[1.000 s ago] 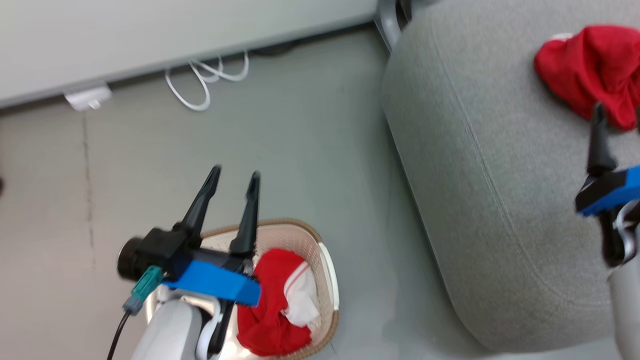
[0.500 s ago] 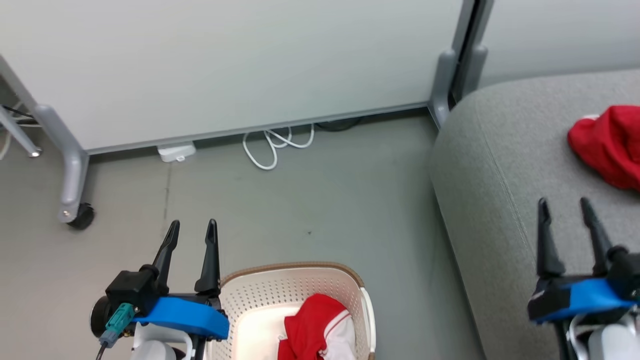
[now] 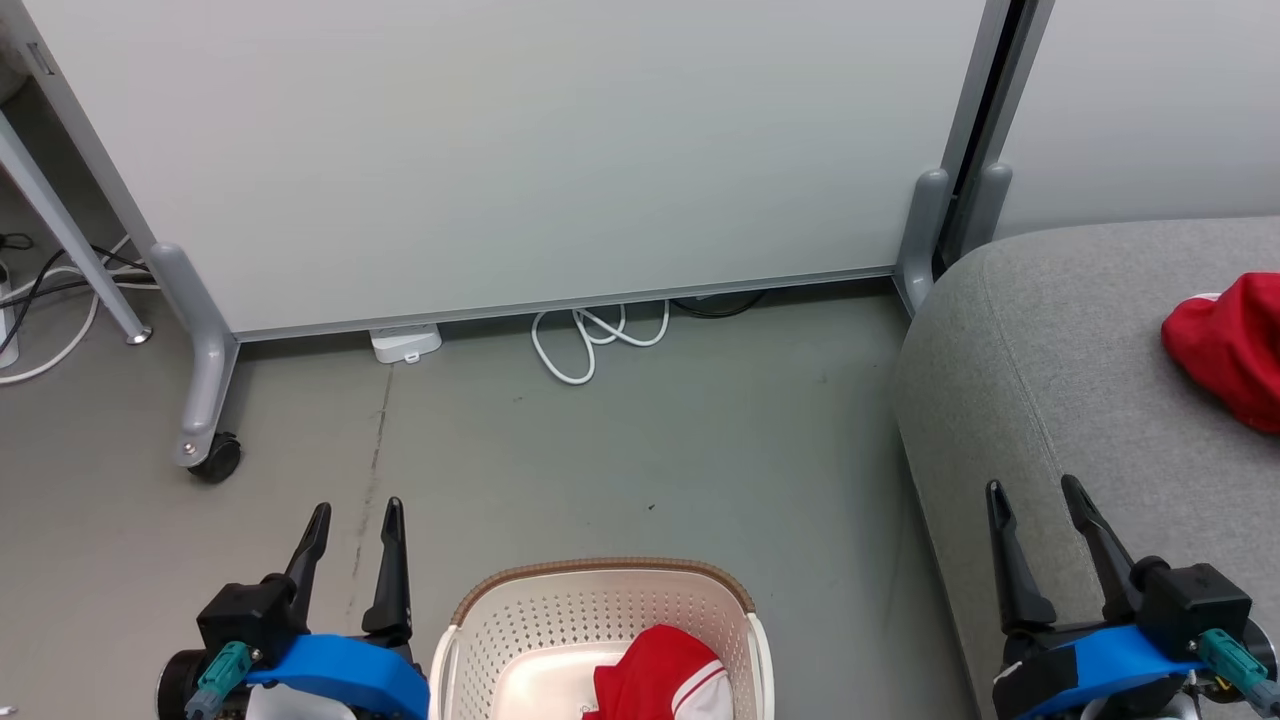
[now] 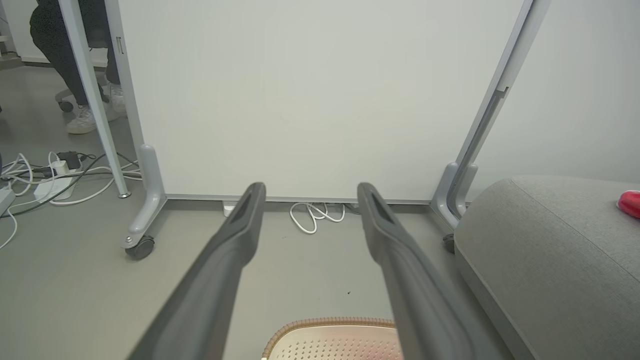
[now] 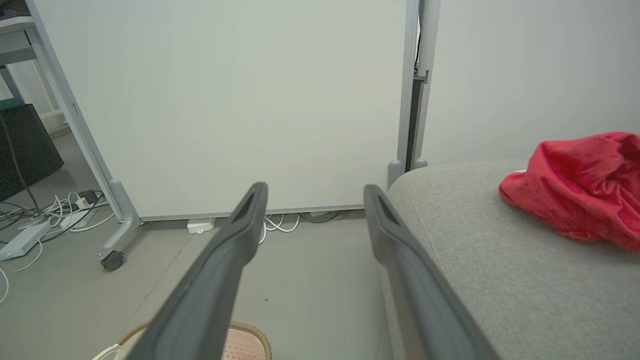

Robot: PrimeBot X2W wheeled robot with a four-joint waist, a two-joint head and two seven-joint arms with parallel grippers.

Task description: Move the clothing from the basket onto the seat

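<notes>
left claw [image 3: 356,508] wide, empty | right claw [image 3: 1031,486] wide, empty | red white-trimmed garment [image 3: 655,680] in cream perforated plastic basket [image 3: 600,572] | other red garment [image 3: 1225,345] on grey fabric seat [image 3: 1050,380]

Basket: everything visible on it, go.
The basket is cream plastic with rounded corners, walls dotted with small holes and a brown rim. It stands upright on the grey floor, left of the seat and apart from it, its near part cut off by the head view's edge. A red garment with white trim lies inside.
</notes>
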